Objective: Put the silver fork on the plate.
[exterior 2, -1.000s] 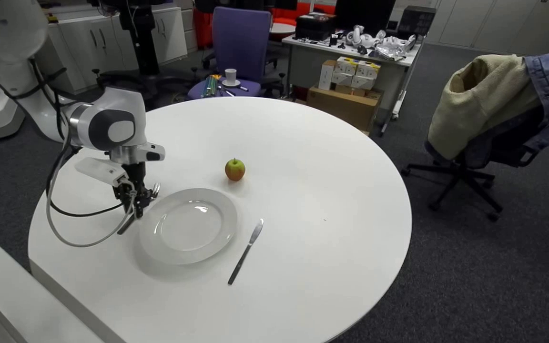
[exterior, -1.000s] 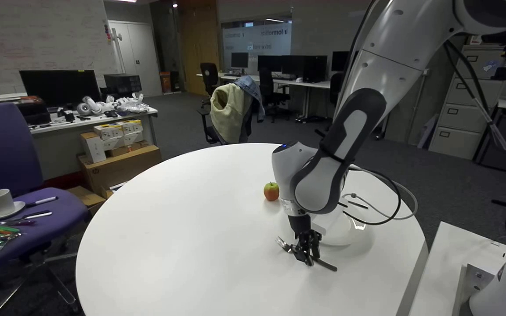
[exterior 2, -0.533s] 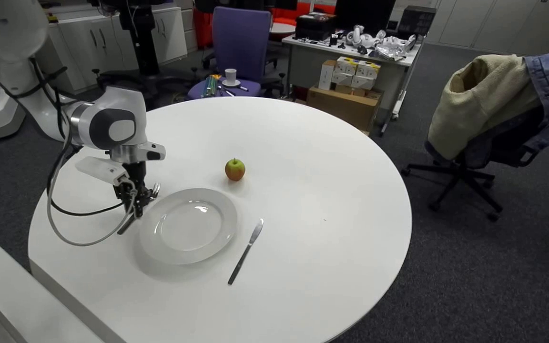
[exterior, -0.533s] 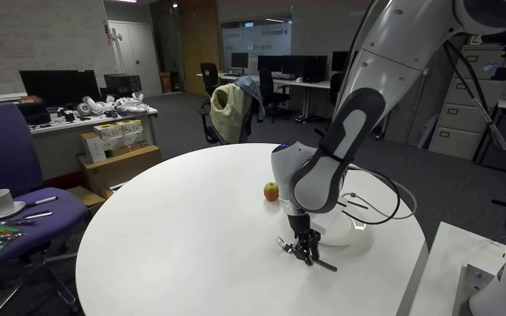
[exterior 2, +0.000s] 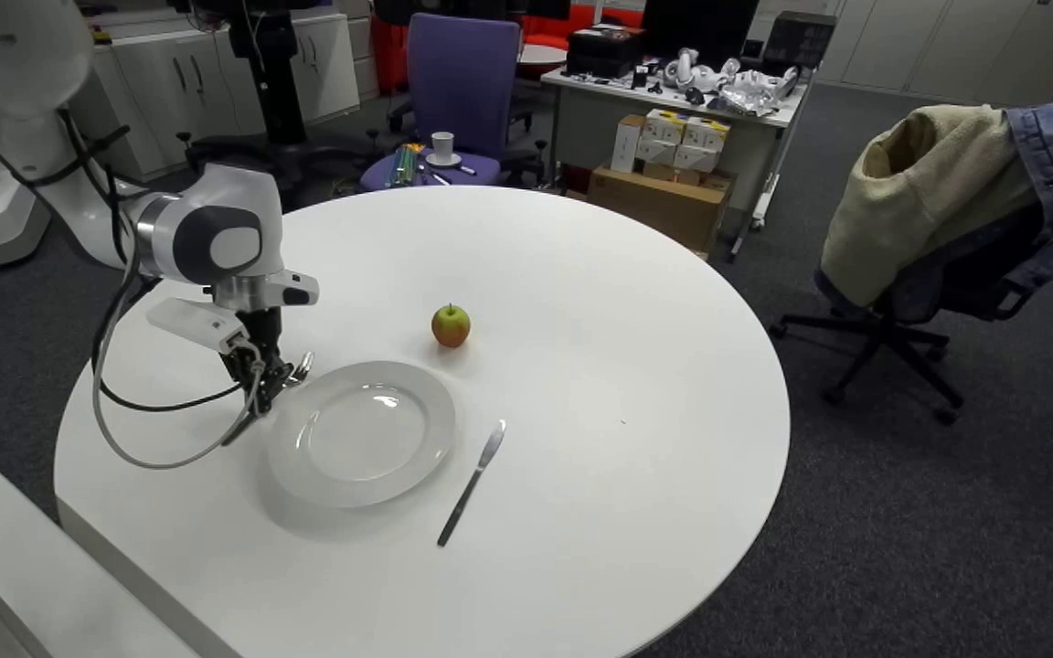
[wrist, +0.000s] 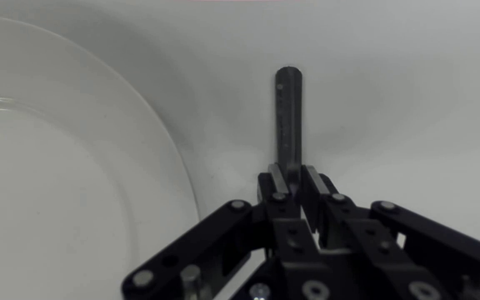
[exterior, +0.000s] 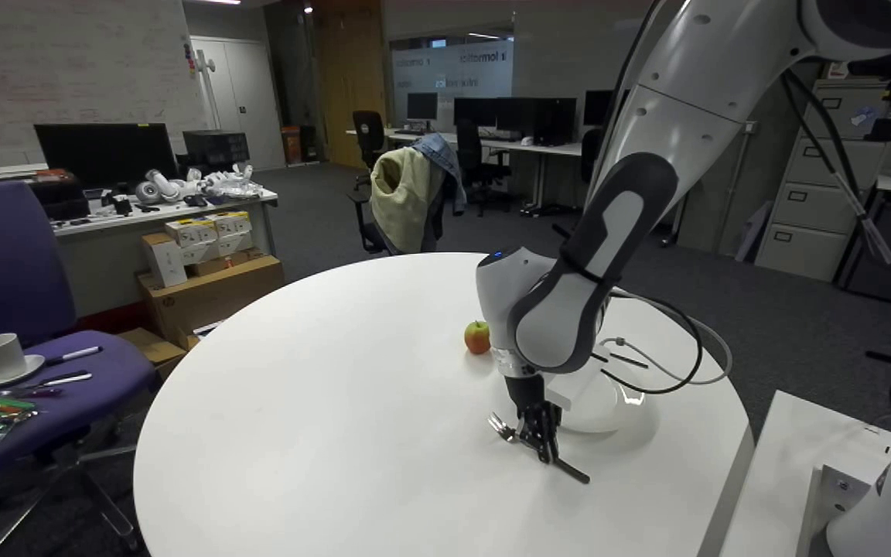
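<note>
The silver fork has a dark handle and pale tines; its tined end also shows in an exterior view, and its handle points away in the wrist view. My gripper is shut on the fork's handle, with a finger pad on each side of it in the wrist view. The fork is at table height; I cannot tell if it touches the table. The white plate lies right beside my gripper. It fills the left of the wrist view. The arm partly hides it in an exterior view.
A red-green apple stands on the round white table beyond the plate. A knife lies on the plate's other side. A cable hangs from the wrist near the table. A purple chair holds a cup on a saucer.
My gripper's fingers have closed onto the fork's handle. The fork has turned slightly, its tines and handle end shifting a little. The arm has hardly moved; plate, knife and apple are unchanged.
</note>
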{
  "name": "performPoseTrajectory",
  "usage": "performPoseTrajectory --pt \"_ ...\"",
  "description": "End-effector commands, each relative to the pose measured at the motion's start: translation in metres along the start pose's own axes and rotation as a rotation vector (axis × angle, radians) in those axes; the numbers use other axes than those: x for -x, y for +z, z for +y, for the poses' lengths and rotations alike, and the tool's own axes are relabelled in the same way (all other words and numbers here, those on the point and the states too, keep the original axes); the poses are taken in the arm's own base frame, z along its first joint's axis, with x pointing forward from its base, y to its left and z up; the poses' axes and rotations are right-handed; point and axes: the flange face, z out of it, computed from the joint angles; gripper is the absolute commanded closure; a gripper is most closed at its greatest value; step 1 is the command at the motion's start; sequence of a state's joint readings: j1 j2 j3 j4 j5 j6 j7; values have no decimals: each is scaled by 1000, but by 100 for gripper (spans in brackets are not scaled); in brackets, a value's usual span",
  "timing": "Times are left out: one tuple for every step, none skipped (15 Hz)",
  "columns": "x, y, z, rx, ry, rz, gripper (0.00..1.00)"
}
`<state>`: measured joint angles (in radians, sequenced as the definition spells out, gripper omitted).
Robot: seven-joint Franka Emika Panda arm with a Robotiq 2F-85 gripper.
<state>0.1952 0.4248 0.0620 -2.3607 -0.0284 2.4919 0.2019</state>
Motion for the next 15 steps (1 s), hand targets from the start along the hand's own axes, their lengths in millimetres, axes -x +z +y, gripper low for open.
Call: performPoseTrajectory --pt "1 -1 2 21 11 -9 96" --pt "1 -3 2 22 11 -6 96" --pt "2 -4 2 24 12 -3 96" --pt "3 -7 2 24 12 3 96" --pt "4 -11 3 25 14 10 96" --pt "4 -13 4 25 14 14 96" --pt "5 -16 4 26 16 17 96" --pt "5 -17 5 23 16 18 96" --pt "6 -20 6 19 17 20 96" --pt "7 -22 7 14 15 22 96" --pt "8 -25 7 9 13 25 96" --pt "9 -29 6 -1 9 27 96" --pt "10 -32 6 -11 4 27 96" --pt "12 -36 5 -20 5 25 96" --pt "14 -39 4 -30 0 25 96"
